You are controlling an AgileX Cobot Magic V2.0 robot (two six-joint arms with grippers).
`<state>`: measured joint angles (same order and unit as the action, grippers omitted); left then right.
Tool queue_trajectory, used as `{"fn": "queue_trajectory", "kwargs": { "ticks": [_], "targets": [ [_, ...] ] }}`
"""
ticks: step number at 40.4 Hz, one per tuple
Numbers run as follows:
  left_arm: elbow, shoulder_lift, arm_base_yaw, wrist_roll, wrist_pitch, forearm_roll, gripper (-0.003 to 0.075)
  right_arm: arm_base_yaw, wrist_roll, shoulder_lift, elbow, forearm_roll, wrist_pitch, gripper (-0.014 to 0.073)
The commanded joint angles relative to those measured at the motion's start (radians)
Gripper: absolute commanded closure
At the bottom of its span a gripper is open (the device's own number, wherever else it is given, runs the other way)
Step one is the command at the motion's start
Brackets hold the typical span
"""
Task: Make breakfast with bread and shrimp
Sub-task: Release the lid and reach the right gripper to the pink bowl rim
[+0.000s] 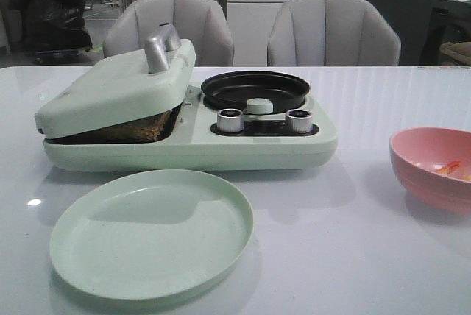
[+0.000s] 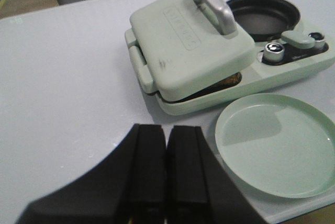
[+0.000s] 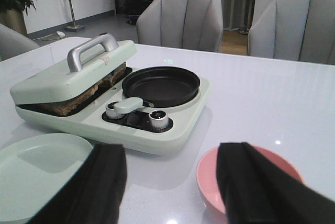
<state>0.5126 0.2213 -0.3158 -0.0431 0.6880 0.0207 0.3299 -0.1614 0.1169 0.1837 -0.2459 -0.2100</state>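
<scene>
The bread (image 1: pixel 129 131) lies pressed inside the pale green sandwich maker (image 1: pixel 184 138), under its nearly closed lid (image 1: pixel 118 87); only a brown edge shows, also in the right wrist view (image 3: pixel 73 101) and the left wrist view (image 2: pixel 227 81). The shrimp (image 1: pixel 450 168) lie as small orange pieces in the pink bowl (image 1: pixel 412 164) at the right. My left gripper (image 2: pixel 166 130) is shut and empty, above the table short of the machine. My right gripper (image 3: pixel 171 156) is open and empty, above the table between the green plate and the pink bowl (image 3: pixel 209 174).
An empty pale green plate (image 1: pixel 151 230) lies in front of the machine. The black round pan (image 1: pixel 254 88) sits in the machine's right half, behind two silver knobs (image 1: pixel 230 120). Two grey chairs (image 1: pixel 335 32) stand behind the table.
</scene>
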Motion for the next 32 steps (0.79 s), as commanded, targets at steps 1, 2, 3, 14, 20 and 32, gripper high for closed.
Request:
{"fn": "queue_trajectory", "kwargs": {
  "ticks": [1, 2, 3, 14, 20, 32],
  "targets": [
    [-0.044, -0.101, 0.001, 0.009, -0.125, -0.042, 0.0621, -0.005, -0.009, 0.009, 0.026, -0.003, 0.103, 0.0112],
    [-0.06, -0.127, 0.001, 0.009, -0.132, -0.048, 0.0621, -0.005, -0.009, 0.009, 0.026, -0.003, 0.103, 0.0112],
    [-0.081, -0.161, 0.001, 0.009, -0.137, -0.051, 0.0621, -0.005, -0.009, 0.009, 0.026, -0.003, 0.103, 0.0112],
    [-0.146, -0.213, 0.001, 0.009, -0.193, -0.062, 0.0621, -0.004, -0.004, 0.012, 0.032, -0.039, 0.183, 0.0112],
    [-0.146, -0.213, 0.001, 0.009, -0.193, -0.062, 0.0621, -0.005, -0.005, 0.062, 0.116, -0.049, 0.096, 0.0113],
    [-0.146, -0.213, 0.001, 0.009, -0.193, -0.064, 0.0621, -0.024, -0.004, 0.436, 0.414, -0.031, -0.073, 0.0113]
  ]
}}
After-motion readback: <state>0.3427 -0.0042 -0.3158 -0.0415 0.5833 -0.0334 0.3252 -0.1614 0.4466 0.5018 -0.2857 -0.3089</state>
